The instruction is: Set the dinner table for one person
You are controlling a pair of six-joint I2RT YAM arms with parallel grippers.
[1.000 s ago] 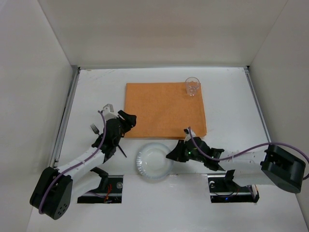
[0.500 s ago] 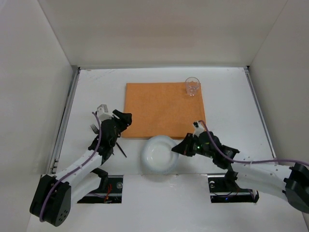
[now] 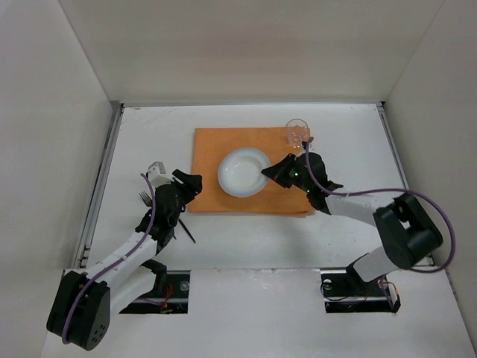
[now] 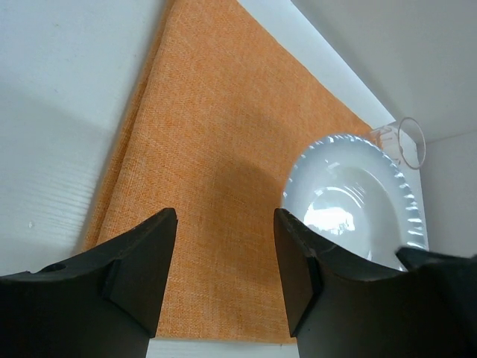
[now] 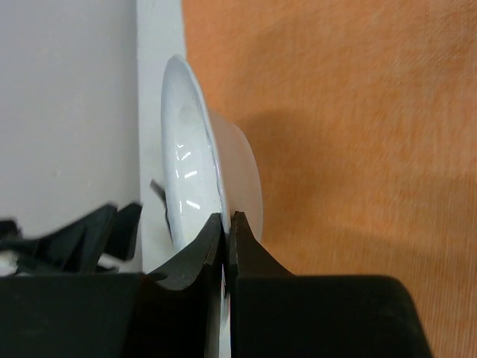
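The big, flat, white worktop (image 3: 358, 142) has thin metal rails at its sides. It lies under both arms and carries all the things. An orange cloth mat (image 3: 216, 153) lies flat on it.

The right tool (image 3: 274, 173) reaches out over the right part of this mat. It grips a round white plate (image 3: 242, 173) with a wavy rim. In the right wrist view its two black fingers (image 5: 250, 257) are pinched close together on the rim, one on each side. The plate sticks out to the left of this tool, over the middle of the mat. I cannot tell if the plate rests on the mat or hangs just above it.

A small clear glass (image 3: 297, 133) stands upright just past the right tool, on the far right corner of the mat. It does not touch the tool.

The left tool (image 3: 190, 184) is by the near left corner of the mat. Its fingers are spread wide apart and there is nothing between them. From this tool the mat stretches away in front, with the plate ahead and to the right.

A silver metal fork (image 3: 143, 198) lies on the worktop, just to the left of the left tool.
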